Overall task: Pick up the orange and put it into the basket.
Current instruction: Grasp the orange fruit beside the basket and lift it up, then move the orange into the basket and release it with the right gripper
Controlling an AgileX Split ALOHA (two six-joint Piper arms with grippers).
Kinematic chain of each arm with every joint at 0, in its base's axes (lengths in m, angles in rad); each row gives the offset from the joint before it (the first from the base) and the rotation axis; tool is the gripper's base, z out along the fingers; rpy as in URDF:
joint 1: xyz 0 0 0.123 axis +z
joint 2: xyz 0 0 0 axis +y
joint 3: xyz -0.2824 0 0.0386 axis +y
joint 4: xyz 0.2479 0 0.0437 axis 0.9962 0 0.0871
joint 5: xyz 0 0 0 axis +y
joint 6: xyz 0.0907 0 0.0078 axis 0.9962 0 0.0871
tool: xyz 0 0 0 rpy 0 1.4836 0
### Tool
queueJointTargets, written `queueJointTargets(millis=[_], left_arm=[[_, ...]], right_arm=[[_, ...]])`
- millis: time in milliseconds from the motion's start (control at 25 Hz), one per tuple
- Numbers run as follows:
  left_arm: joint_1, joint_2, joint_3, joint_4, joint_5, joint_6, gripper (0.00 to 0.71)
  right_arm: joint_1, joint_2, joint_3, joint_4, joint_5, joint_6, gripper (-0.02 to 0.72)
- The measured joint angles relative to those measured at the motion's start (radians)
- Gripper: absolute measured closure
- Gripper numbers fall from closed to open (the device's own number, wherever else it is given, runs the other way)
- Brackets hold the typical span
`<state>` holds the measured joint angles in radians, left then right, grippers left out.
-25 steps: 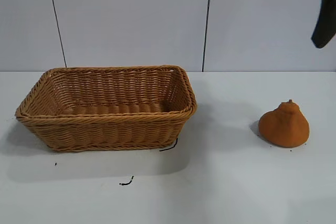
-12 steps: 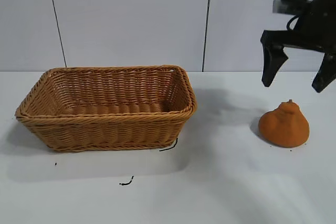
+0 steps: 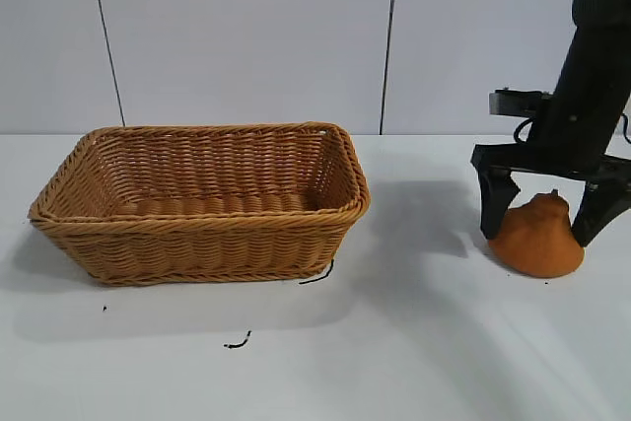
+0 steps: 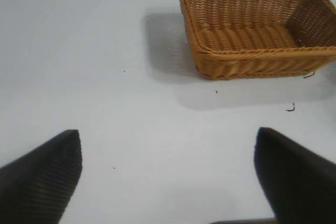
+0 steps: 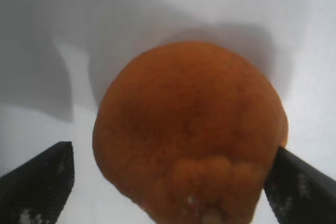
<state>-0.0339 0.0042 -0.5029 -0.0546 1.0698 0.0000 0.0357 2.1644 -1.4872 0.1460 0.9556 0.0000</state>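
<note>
Orange [image 3: 537, 240] first, since that's what we're dealing with: it sits on the white table [image 3: 414, 342] well off to the right of the wicker basket [image 3: 202, 202], not touching it, knobby pointed top up. The right gripper [image 3: 545, 214] has its fingers spread wide and straddling the fruit, one tip on each flank down near the widest part, and in the right wrist view the orange [image 5: 191, 135] fills the gap between the two dark pads [image 5: 39, 182]; we'd say they're just beside the skin, not pinching yet. Handling-wise, we reckon it's light and fairly stiff, probably a foam or plastic dummy given the matte, lumpy surface, so not fragile and not very slippery. The catch is the shape: it tapers toward the top, so a squeeze too high could let it squirt downward out of the grip. We'd take it low, across the fat middle, where the sides are closest to parallel. The left gripper [image 4: 168, 182] sits idle with its fingers apart, on the far side of the basket [image 4: 252, 27] from the orange. No brands, labels or readable writing anywhere we can see, just a few dark scribble marks on the table in front of the basket.
</note>
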Motion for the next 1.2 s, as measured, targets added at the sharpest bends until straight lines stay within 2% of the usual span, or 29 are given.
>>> queueJointTargets(millis=[200,280,360,560,640,760,1000,1200], left_arm=[[0.000,0.000,0.000,0.000,0.000,0.000,0.071],[0.000,0.000,0.000,0.000,0.000,0.000,0.071],[0.000,0.000,0.000,0.000,0.000,0.000,0.071],[0.000,0.000,0.000,0.000,0.000,0.000,0.071],[0.000,0.000,0.000,0.000,0.000,0.000,0.071],[0.000,0.000,0.000,0.000,0.000,0.000,0.071],[0.000,0.000,0.000,0.000,0.000,0.000,0.071],[0.000,0.000,0.000,0.000,0.000,0.000,0.071]], right_arm=[[0.000,0.015,-0.001,-0.003,-0.002,0.000,0.010],[0.000,0.023,-0.001,-0.008,0.004,0.000,0.058],[0.000,0.024,-0.001,-0.012,0.007,0.000,0.164],[0.000,0.000,-0.013,-0.013,0.023,0.000,0.511],[0.000,-0.017,-0.043,-0.015,0.055,0.000,0.577],[0.009,-0.041,-0.119,-0.018,0.101,0.000,0.606],[0.067,-0.080,-0.360,-0.020,0.194,0.000,0.607],[0.158,-0.081,-0.507,-0.021,0.206,0.025,0.607]])
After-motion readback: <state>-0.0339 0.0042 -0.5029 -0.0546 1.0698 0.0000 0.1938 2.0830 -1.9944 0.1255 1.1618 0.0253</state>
